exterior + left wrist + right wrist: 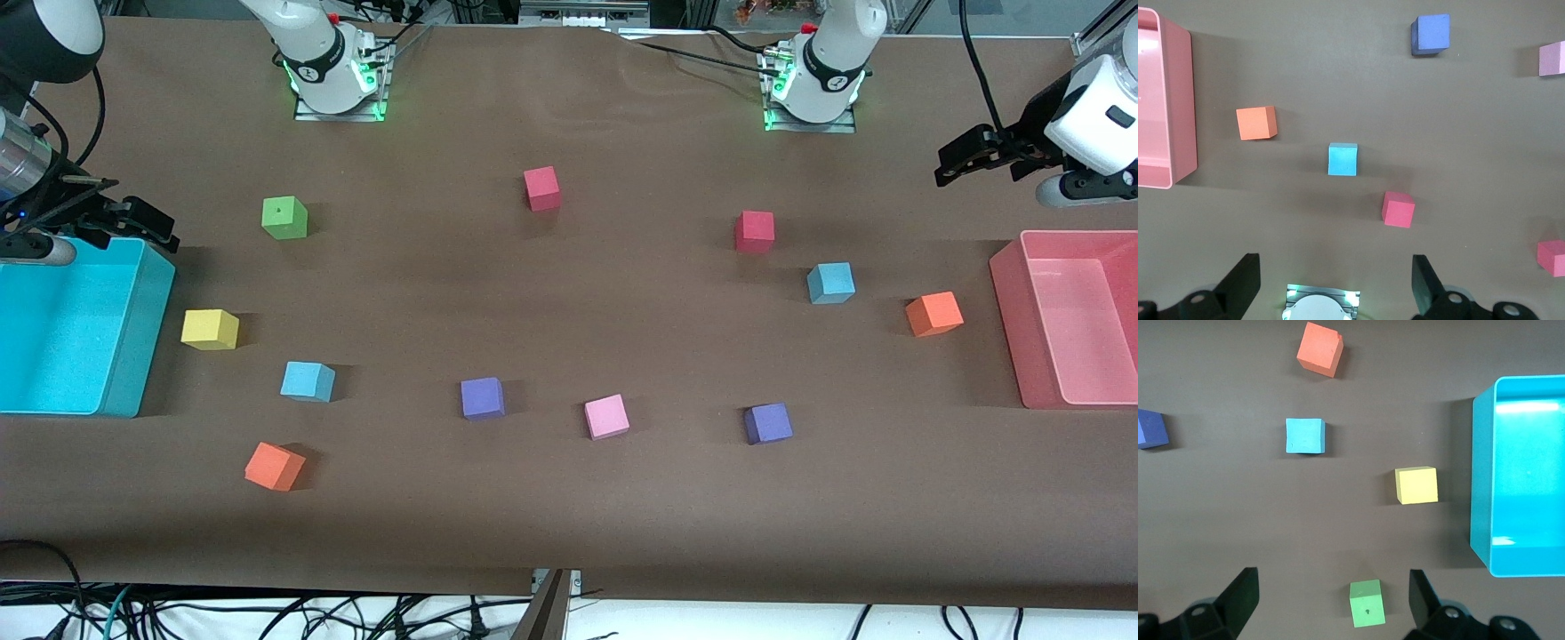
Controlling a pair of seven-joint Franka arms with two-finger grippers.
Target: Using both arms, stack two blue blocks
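One blue block [831, 283] lies toward the left arm's end of the table, between a red cube and an orange cube; it also shows in the left wrist view [1342, 159]. The other blue block [308, 380] lies toward the right arm's end, nearer the front camera than the yellow cube; it also shows in the right wrist view [1305, 435]. My left gripper [948, 169] is open and empty, held high beside the pink bin; its own view shows it wide open [1335, 267]. My right gripper [158, 228] is open and empty, held high over the cyan bin's corner; its own view shows the same [1331, 580].
A cyan bin [133, 356] stands at the right arm's end and a pink bin [1009, 329] at the left arm's end. Loose cubes: green [284, 218], yellow [210, 329], two orange [274, 466] [933, 314], two red [541, 188] [754, 231], two purple [482, 397] [768, 423], pink [606, 417].
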